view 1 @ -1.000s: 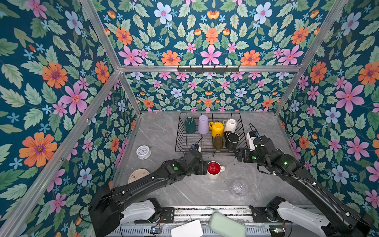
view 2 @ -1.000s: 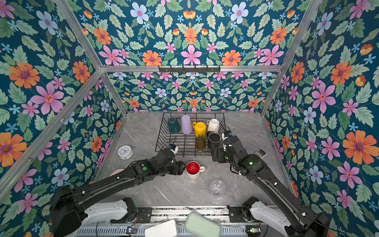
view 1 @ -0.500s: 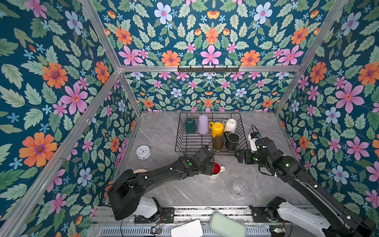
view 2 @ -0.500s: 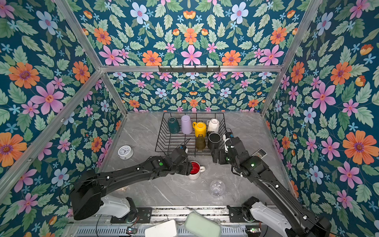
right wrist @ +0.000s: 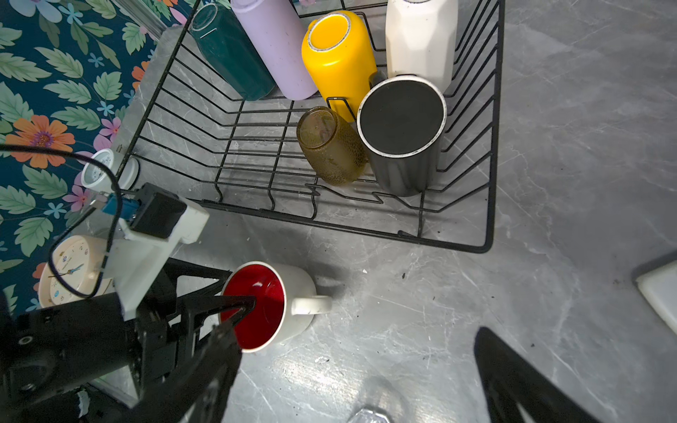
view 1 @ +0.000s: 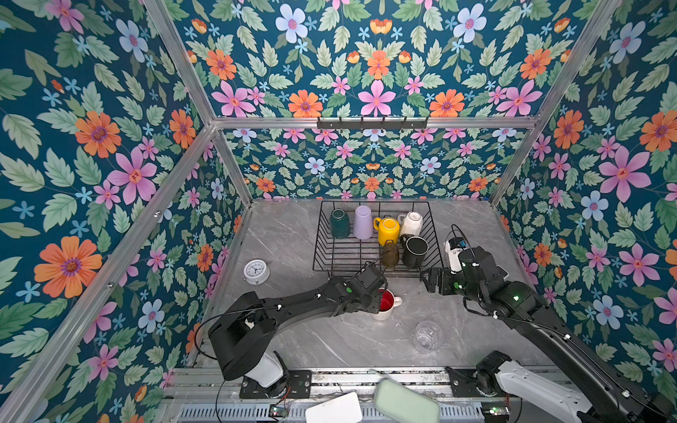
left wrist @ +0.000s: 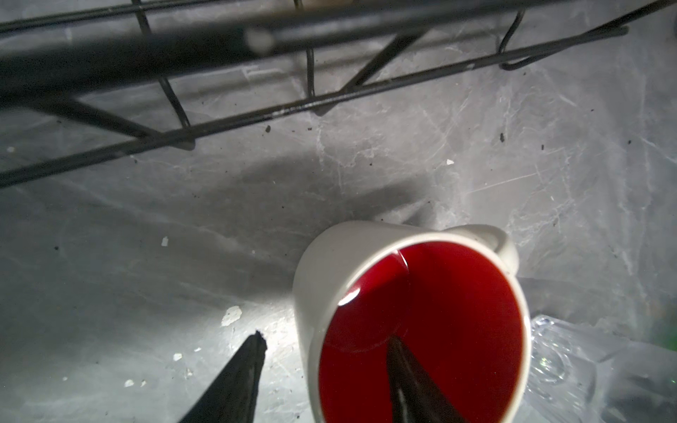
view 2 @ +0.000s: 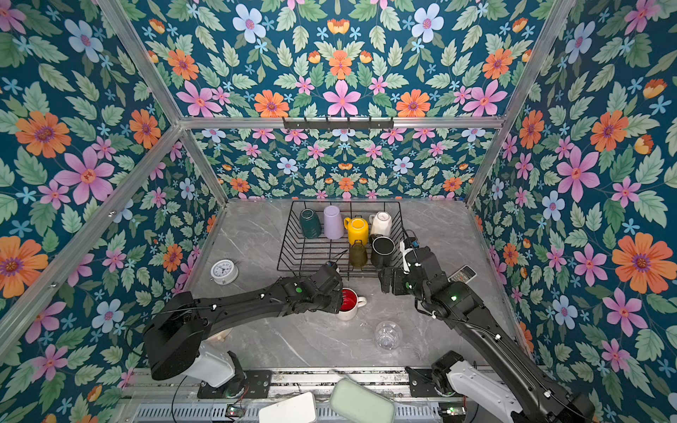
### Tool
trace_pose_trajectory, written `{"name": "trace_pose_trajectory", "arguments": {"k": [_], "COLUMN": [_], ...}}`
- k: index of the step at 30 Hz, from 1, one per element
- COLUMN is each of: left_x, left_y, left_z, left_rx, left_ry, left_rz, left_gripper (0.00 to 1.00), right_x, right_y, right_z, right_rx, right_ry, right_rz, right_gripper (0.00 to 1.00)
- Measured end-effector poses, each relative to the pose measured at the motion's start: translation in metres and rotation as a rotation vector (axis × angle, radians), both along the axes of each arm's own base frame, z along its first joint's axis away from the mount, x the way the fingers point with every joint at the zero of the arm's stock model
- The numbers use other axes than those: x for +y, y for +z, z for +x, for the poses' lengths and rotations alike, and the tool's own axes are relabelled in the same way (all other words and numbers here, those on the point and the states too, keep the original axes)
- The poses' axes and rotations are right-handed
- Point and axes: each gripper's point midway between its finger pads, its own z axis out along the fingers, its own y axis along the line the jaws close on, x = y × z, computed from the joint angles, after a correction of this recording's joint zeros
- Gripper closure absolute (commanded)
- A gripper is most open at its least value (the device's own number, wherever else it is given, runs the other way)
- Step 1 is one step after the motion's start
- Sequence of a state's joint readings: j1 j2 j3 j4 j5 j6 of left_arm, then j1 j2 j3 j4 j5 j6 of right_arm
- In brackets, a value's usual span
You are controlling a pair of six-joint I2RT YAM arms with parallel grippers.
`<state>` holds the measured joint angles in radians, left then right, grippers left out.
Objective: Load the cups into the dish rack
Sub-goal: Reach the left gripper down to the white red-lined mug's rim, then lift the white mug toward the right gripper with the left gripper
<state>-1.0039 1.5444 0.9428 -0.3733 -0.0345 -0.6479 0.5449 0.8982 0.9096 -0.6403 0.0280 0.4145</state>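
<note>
Centrally, on the grey table (view 1: 285,238), the red-inside white mug (view 1: 389,305) stands upright just on the near side of the dish rack (view 1: 319,234), with a strip of bare table between mug and rim. The left gripper (left wrist: 325,338) straddles the mug's left wall: 1 finger is inside the red hollow and 1 outside, half spread, and the outer finger is not touching. The right gripper (view 1: 429,284) hovers beside the rack's near right corner, fingers wide, holding nothing. 6 cups rest in the rack, 4 along its far edge and 2 at near right. Its near left wires are bare. The clear glass (view 1: 426,335) sits near and right of the mug, apart from it. A white clock (view 1: 256,271) stands left of the rack.
</note>
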Motion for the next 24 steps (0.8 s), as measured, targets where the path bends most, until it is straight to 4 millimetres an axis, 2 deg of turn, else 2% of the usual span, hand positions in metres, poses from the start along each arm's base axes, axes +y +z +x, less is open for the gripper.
{"name": "trace_pose_trajectory", "arguments": {"k": [3, 8, 13, 20, 24], "left_x": [0.000, -0.002, 0.002, 0.015, 0.025], "left_y": [-0.004, -0.004, -0.004, 0.000, 0.018], "left_z": [0.000, 0.002, -0.002, -0.009, -0.014], "left_rx": [0.006, -0.002, 0.008, 0.006, -0.016], "left_ry": [0.000, 0.002, -0.002, 0.002, 0.009], "left_rz": [0.007, 0.002, 0.003, 0.013, -0.031], "left_gripper": [0.57, 0.82, 1.00, 1.00, 1.00], "right_x": [-0.001, -0.001, -0.001, 0.001, 0.003], "right_y": [0.001, -0.001, -0.002, 0.000, 0.007], "right_z": [0.000, -0.001, -0.001, -0.001, -0.002], "right_rx": [-0.005, -0.001, 0.000, -0.003, -0.026], "right_ry": [0.001, -0.001, -0.001, 0.009, 0.020], "right_rz": [0.001, -0.002, -0.003, 0.010, 0.034], "right_gripper": [0.01, 0.01, 0.01, 0.01, 0.01]}}
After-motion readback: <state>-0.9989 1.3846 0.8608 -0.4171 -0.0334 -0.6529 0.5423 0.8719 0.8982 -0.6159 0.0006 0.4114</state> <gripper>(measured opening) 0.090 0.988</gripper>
